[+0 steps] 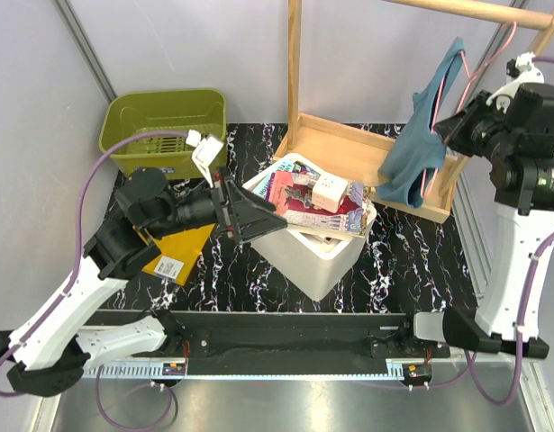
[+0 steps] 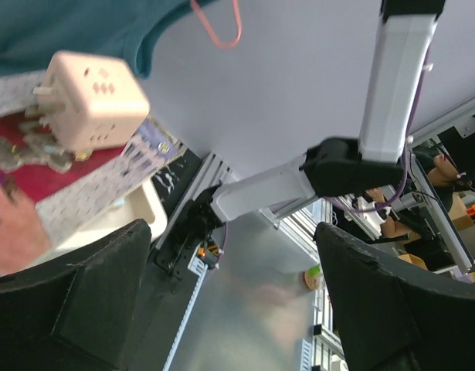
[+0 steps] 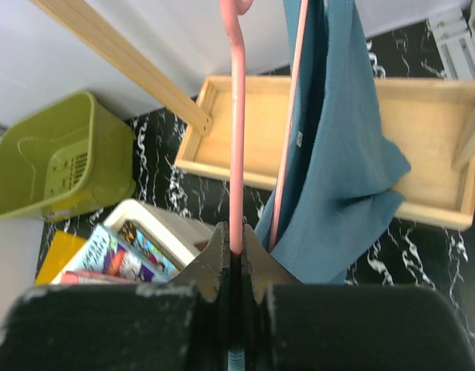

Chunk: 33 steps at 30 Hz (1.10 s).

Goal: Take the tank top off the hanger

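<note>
Your right arm stands raised, right claw (image 3: 235,259) clamped on the hanger (image 3: 237,116), from which the tank top (image 3: 334,178) hangs over the tray (image 3: 422,116); your left arm reaches high, left claw (image 1: 261,220) wide open, beside the box (image 1: 317,261).

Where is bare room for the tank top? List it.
Bare marble table lies right of the white box, in front of the wooden tray; the tray's left half is bare too. Crowded: the box is full, and the left arm hangs over the yellow packet.
</note>
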Each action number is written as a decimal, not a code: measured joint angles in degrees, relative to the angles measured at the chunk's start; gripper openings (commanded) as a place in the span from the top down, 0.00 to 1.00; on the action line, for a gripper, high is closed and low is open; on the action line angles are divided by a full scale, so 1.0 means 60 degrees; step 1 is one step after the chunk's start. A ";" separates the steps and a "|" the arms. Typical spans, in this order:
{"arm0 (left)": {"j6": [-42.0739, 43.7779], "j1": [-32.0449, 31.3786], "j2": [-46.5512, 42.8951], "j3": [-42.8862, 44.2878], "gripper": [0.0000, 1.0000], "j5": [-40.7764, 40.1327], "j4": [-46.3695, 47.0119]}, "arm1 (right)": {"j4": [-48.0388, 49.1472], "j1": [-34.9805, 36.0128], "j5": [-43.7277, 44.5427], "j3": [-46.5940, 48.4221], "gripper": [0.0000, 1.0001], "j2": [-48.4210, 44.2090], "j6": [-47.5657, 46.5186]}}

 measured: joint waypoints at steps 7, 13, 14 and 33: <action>0.0925 -0.0984 0.1617 0.2131 0.09 -0.1271 0.0149 | 0.0047 0.0000 -0.0415 -0.2463 1.00 -0.1851 -0.0095; 0.2033 -0.1249 0.3945 0.4481 0.09 -0.2011 0.0372 | 0.0066 0.0000 -0.0488 -0.3646 1.00 -0.2947 -0.0040; 0.2218 -0.1249 0.4419 0.4863 0.09 -0.2116 0.0412 | 0.0120 0.0000 -0.0499 -0.3898 1.00 -0.3151 -0.0007; 0.2871 -0.1257 0.7788 0.7220 0.11 -0.3697 0.1184 | -0.1599 0.0000 -0.1938 -0.2896 1.00 -0.4823 0.0831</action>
